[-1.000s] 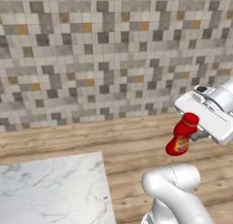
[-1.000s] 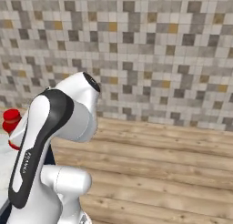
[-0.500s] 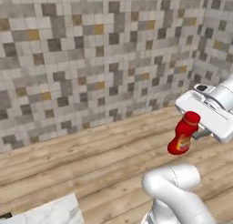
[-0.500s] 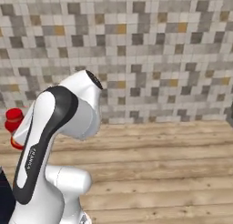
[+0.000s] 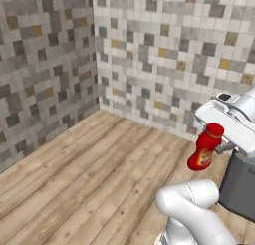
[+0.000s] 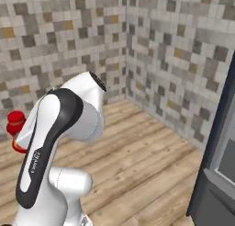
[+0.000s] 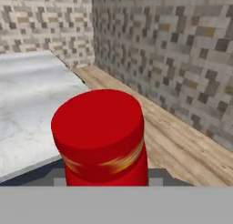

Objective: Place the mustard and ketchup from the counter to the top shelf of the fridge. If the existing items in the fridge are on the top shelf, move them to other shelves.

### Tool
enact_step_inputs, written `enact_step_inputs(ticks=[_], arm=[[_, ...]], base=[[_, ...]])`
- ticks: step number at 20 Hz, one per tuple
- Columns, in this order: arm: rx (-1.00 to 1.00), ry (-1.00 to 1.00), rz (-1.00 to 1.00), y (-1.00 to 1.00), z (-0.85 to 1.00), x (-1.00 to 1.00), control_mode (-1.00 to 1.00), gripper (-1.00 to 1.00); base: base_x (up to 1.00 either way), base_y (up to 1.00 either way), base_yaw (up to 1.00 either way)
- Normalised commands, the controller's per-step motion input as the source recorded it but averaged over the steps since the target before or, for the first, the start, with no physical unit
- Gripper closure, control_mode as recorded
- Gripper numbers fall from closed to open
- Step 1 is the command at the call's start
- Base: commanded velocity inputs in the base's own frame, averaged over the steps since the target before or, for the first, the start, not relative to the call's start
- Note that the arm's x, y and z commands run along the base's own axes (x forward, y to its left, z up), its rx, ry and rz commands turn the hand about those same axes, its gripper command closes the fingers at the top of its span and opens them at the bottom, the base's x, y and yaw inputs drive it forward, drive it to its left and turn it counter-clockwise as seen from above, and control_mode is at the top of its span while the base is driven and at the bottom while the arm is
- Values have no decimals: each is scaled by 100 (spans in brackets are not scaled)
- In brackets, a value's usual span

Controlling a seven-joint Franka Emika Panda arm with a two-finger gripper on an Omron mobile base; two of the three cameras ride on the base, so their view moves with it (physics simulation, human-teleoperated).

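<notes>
mosaic tile walls meet in a corner over a plank floor (image 5: 84,164) in the left base view. near right, the gripper (image 5: 223,145) holds the ketchup (image 5: 205,147) up in the air, clamped around its upper part, bottle tilted, cap uppermost. a dark grey block at the far right edge looks like part of the fridge (image 5: 239,189).

right base view: the arm's big white and black elbow blocks most of the near left, and the ketchup (image 6: 15,124) peeks out behind it at the left edge, cap and a sliver of body. on the right stands the fridge's dark side (image 6: 215,174), clearer than from the other base camera.

hand view: the red cap (image 7: 98,123) sits right in front, and behind it lies the marble counter (image 7: 32,100), which neither base camera catches. the fingertips themselves are hidden.

judgement: this is the carry. hold the grip firm, keep the bottle steady and clear of the fridge's edge while lining up on the top shelf.
</notes>
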Motion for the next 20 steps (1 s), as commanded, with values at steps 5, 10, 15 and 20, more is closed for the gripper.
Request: enact_step_inputs(ticks=[5, 10, 15, 20], arm=[[0, 0, 0, 0, 0, 0, 100, 100], [0, 0, 0, 0, 0, 0, 100, 100], [0, 0, 0, 0, 0, 0, 100, 100], [0, 0, 0, 0, 0, 0, 100, 100]], base=[[0, 17, -98], [1, 23, -96], [39, 50, -85], [87, 49, -43]])
